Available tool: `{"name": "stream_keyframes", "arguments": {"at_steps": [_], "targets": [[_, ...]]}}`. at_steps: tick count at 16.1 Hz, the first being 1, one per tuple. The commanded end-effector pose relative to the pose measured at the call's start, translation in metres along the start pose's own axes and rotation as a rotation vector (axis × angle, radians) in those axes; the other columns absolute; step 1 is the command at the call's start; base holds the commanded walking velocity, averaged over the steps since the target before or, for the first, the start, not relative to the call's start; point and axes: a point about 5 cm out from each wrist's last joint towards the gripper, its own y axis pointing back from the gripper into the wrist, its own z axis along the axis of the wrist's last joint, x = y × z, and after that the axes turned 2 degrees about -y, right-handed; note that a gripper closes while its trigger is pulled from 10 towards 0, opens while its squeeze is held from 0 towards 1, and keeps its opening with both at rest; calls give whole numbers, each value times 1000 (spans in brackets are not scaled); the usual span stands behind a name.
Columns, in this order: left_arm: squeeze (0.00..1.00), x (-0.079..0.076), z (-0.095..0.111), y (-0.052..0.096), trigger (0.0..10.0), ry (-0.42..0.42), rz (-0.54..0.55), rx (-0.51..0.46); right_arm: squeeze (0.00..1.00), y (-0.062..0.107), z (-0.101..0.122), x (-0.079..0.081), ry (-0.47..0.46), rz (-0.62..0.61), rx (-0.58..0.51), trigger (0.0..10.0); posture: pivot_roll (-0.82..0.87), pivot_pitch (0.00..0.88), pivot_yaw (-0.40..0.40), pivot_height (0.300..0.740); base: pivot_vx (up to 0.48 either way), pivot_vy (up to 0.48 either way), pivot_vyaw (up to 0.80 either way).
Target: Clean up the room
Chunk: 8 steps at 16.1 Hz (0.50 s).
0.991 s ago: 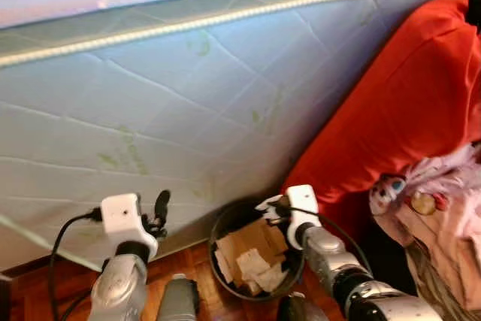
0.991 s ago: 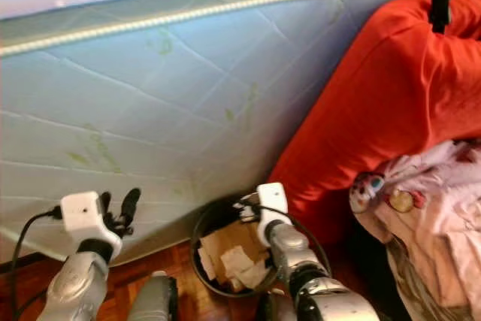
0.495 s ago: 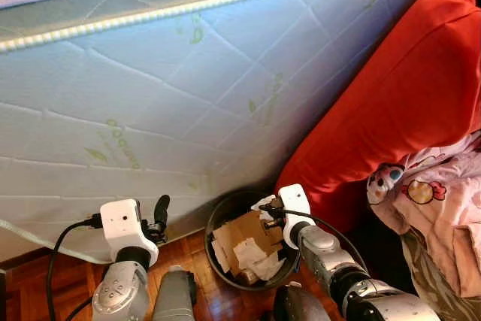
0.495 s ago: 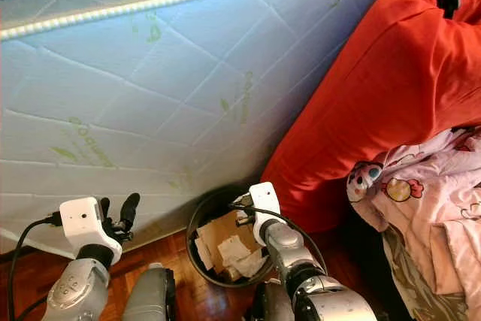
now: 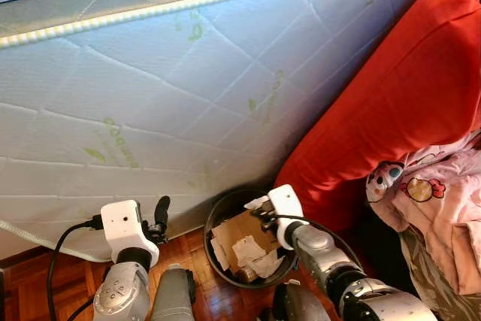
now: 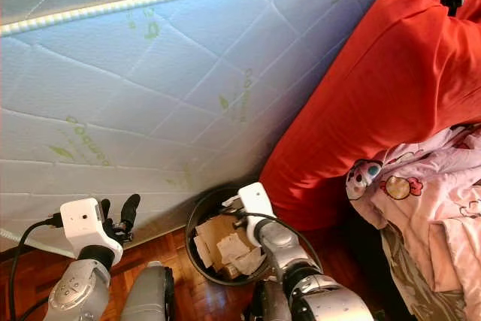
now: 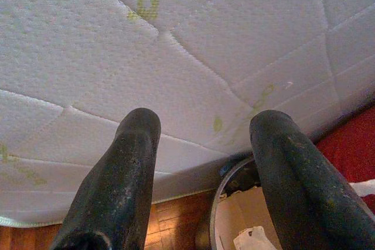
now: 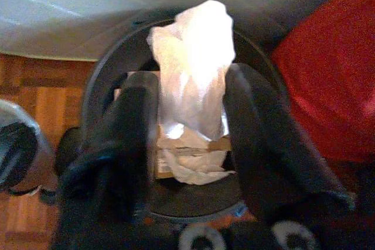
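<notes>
Already partway through, judging by the black bin (image 5: 248, 242) on the wooden floor (image 5: 45, 291), set against the foot of the upended mattress (image 5: 173, 103) and holding cardboard and crumpled paper. Poised directly above that bin: right gripper (image 8: 190, 139), fingers narrowed on a crumpled white tissue (image 8: 193, 62) that sticks out past the fingertips, its lower part pinched between the pads. Hanging over the bin's middle, clear of the rim, with the scraps just below. Left to do here, by the look of it: opening the fingers to drop the tissue in. Beyond that, probably more: pink printed bedding (image 5: 436, 208) heaped at the right edge of the floor beside the red cushion (image 5: 391, 103). Raised near the mattress face, to the left of the bin and apart from it: left gripper (image 7: 202, 185), fingers spread wide and carrying nothing.
</notes>
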Motion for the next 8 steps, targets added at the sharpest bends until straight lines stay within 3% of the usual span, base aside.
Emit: {"name": "stream_keyframes", "arguments": {"at_steps": [1,8], "targets": [[0,-2,-1,3,10000,0,-1,13,1000,0,-9,6,26,43,37,10000,243,266,-125,661,0,0,0],[0,-1,-2,3,10000,-2,6,14,1000,0,-4,3,144,39,29,10000,245,258,-126,661,0,0,0]]}}
